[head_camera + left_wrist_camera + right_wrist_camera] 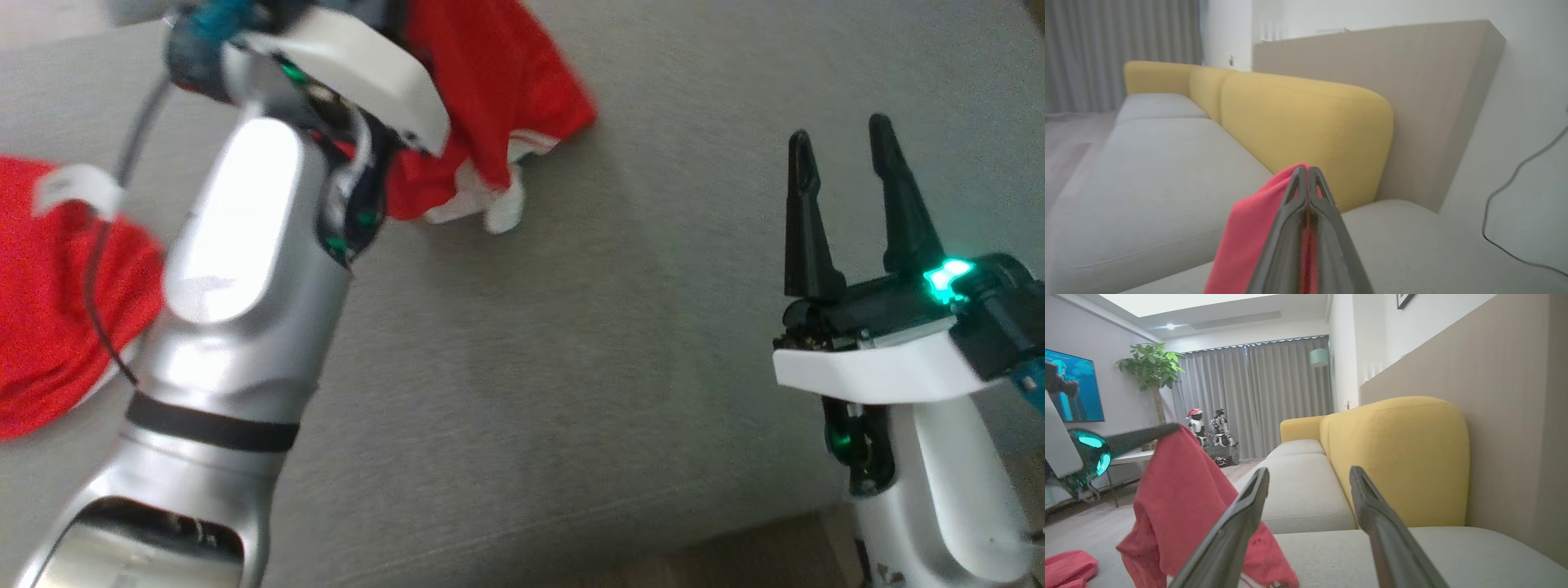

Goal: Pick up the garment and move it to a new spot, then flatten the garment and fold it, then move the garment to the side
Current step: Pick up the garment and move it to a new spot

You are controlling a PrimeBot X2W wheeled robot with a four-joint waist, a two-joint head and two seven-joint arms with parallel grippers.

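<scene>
Garment (490, 90) is top centre of the head view, hanging off your left hand (1307, 171), whose fingers are pinched flat together on a red edge. Right hand (840, 135) sits lower right, spread wide, holding nothing. Looks like step one: carrying it to a new spot on the sofa seat (620, 351). Long axis drops from the pinch, white-trimmed end lowest, cushion contact unclear. Next: lay it mid-seat, release, then spread it with both hands.

Left forearm (237, 269) covers part of garment (498, 90)
</scene>
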